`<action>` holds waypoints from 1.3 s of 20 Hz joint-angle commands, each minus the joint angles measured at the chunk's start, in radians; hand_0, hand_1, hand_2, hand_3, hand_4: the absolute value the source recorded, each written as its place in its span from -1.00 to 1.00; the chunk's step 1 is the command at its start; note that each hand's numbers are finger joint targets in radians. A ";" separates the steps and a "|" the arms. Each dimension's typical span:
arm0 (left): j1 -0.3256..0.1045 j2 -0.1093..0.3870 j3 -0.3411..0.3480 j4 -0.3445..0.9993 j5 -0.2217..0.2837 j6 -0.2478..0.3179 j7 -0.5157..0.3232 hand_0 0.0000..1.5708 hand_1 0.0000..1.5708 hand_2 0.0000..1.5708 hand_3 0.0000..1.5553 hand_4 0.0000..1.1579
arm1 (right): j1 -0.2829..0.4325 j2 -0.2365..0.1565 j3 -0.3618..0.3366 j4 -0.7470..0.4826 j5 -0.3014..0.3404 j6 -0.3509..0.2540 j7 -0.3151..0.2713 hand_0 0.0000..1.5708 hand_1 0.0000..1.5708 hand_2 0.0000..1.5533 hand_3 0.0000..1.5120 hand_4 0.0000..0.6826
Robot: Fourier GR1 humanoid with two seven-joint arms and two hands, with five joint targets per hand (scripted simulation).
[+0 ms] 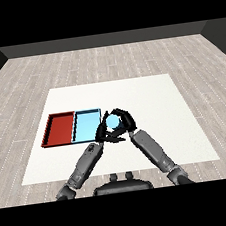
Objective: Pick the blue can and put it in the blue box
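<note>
The blue can (113,121) sits inside the curl of the right hand (122,120), whose fingers (116,111) arch over its top and far side while the thumb closes in from below, so this hand is grasping the can. Only a pale blue patch of it shows between the dark fingers; whether it stands upright or leans cannot be told, and its long axis is hidden by the grasp. It also cannot be told whether the can rests on the tabletop (154,104) or is carried just above it.

The relation that matters is sideways: the light blue tray (86,123) lies directly to the left of the grasping fingers, its near right edge just beside them, with the red tray (60,128) beyond it, touching its far side. The can is therefore just outside the blue tray, not yet over its floor.

The left hand (102,133) is pressed close against the same cluster, left of and below the can, its fingers curled; whether they actually touch the can is not clear. It lies between the can and the tray's near corner, so a leftward carry would probably need to pass above or behind it.

Judged from this, the pick looks done and the short leftward transfer and release remain.
</note>
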 commanded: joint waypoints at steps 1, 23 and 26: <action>-0.034 0.000 -0.051 -0.029 0.034 0.066 0.049 -1.00 -1.00 -1.00 -1.00 -1.00 | -0.100 0.000 -0.021 0.081 -0.042 0.022 0.008 0.82 0.82 0.84 0.84 0.85; -0.061 0.003 -0.091 -0.002 -0.152 0.283 0.047 -1.00 -1.00 -0.92 -1.00 0.22 | -0.102 -0.001 0.210 0.048 -0.087 -0.113 -0.027 0.85 0.85 0.87 0.84 0.73; -0.120 0.002 -0.083 0.058 -0.091 0.305 0.039 0.29 0.29 0.32 0.16 0.20 | -0.123 -0.001 0.170 0.078 -0.122 -0.061 -0.045 0.84 0.84 0.87 0.85 0.79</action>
